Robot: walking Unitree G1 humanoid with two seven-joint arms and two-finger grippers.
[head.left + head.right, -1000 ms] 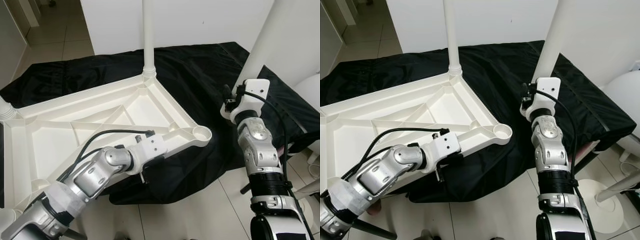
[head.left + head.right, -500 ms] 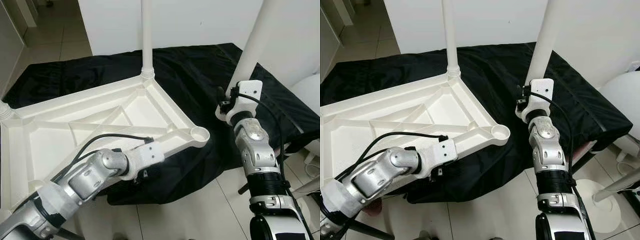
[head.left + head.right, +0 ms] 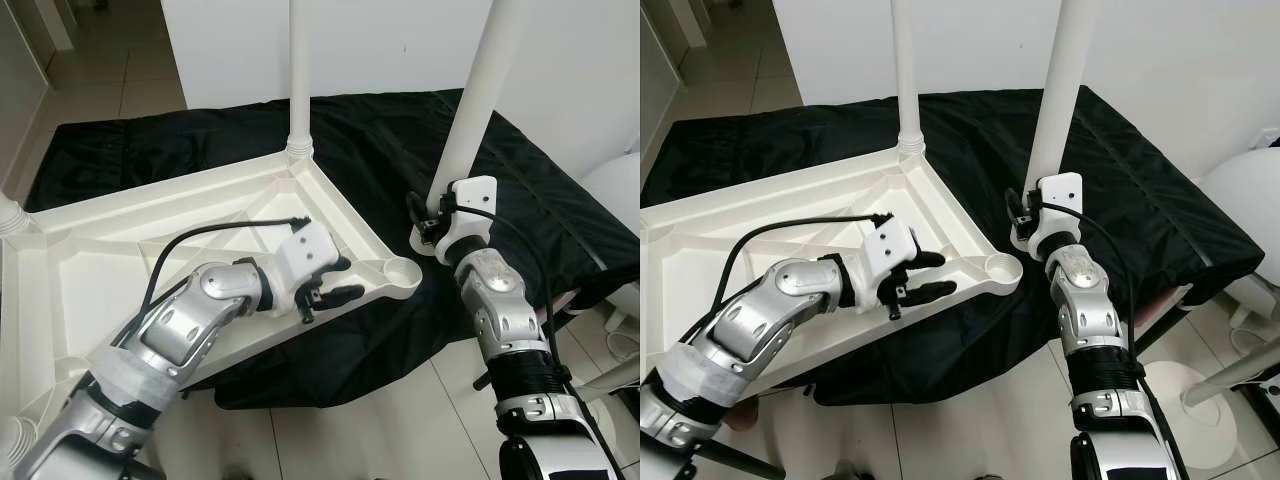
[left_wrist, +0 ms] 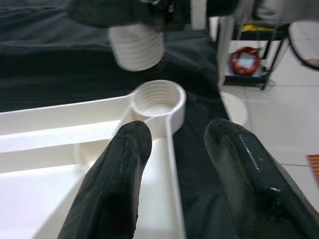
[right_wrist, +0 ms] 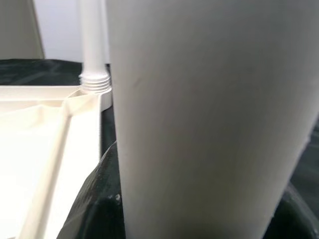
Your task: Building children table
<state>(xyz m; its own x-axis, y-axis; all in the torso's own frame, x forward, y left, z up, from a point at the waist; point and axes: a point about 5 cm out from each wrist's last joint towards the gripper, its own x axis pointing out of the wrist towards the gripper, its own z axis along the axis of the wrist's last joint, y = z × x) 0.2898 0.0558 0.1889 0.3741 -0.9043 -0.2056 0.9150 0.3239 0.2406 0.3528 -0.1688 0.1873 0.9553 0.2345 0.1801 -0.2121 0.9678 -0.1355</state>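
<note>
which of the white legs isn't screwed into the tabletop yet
The leg gripped by the right tool, its threaded end hanging beside the empty corner socket. The far leg stands screwed in.

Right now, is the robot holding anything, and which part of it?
Yes. The right claw grips the long white plastic table leg near its threaded lower end. The left claw is open, holding nothing.

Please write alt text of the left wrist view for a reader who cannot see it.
The left gripper is open, its two black fingers pointing at the threaded corner socket of the upturned white tabletop. Just beyond the socket hangs the threaded end of a white table leg, above a black cloth.
</note>
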